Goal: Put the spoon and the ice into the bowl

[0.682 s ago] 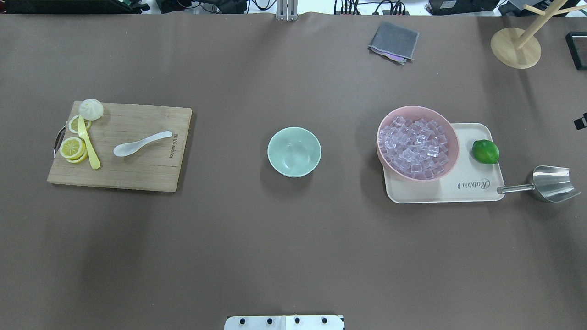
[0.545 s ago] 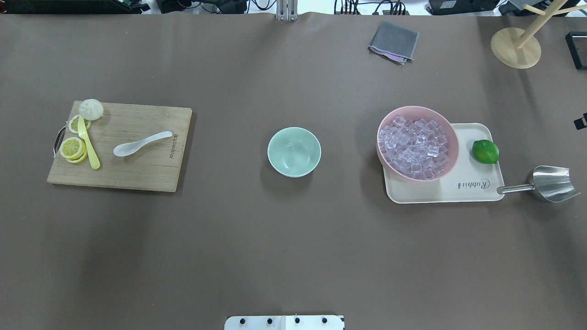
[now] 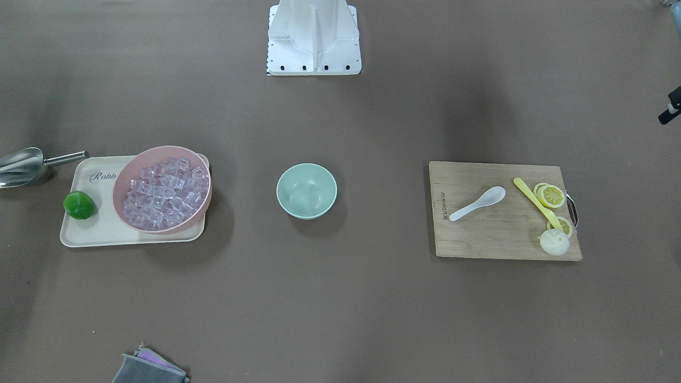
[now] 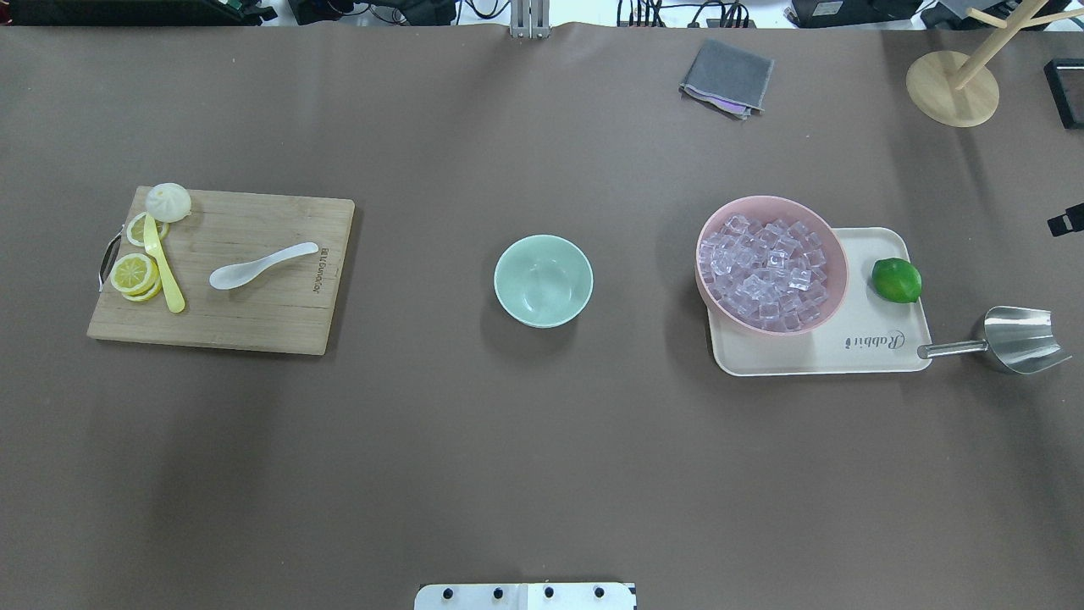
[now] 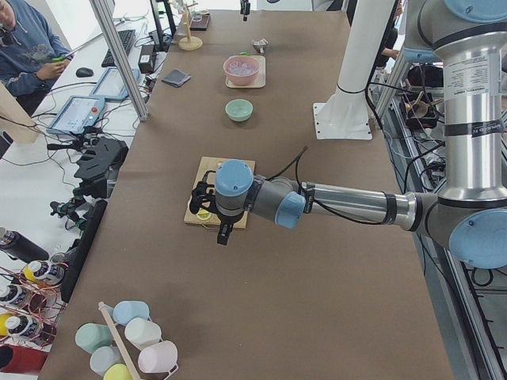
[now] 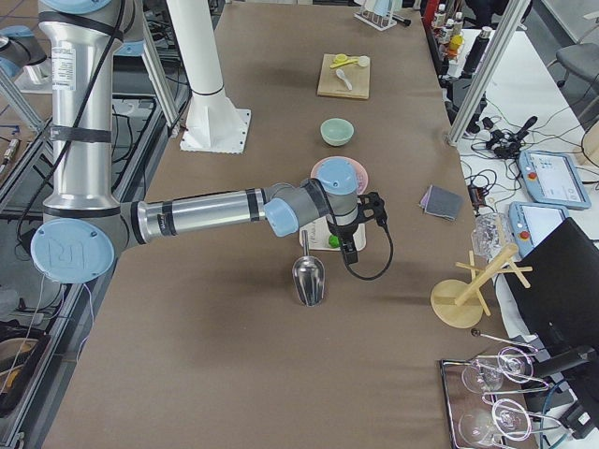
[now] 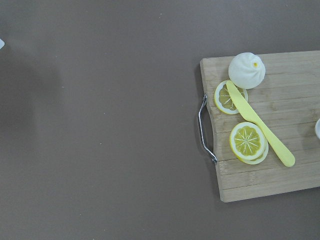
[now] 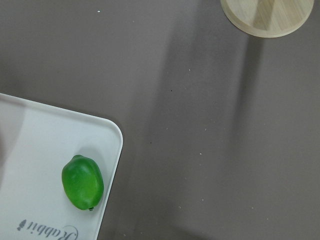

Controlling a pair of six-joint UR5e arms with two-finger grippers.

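Note:
The white spoon [image 4: 254,266] lies on the wooden cutting board [image 4: 254,318] at the left. The mint-green bowl [image 4: 543,280] stands empty at mid-table. Clear ice cubes [image 4: 769,271] fill the pink bowl [image 4: 771,201] on the cream tray [image 4: 872,343] at the right. My left gripper [image 5: 224,236] hangs above the board's outer end. My right gripper [image 6: 351,254] hangs above the tray's outer edge near the lime [image 8: 82,182]. I cannot tell whether either is open or shut. No fingers show in the wrist views.
A yellow knife [image 4: 163,267], lemon slices [image 4: 134,273] and a white bun [image 4: 168,202] share the board. A metal scoop [image 4: 1020,339] lies right of the tray. A grey cloth [image 4: 728,78] and a wooden stand [image 4: 952,89] are at the far side.
The dark bit of my right gripper at the overhead view's right edge has shifted slightly inward. Nothing on the table has moved.

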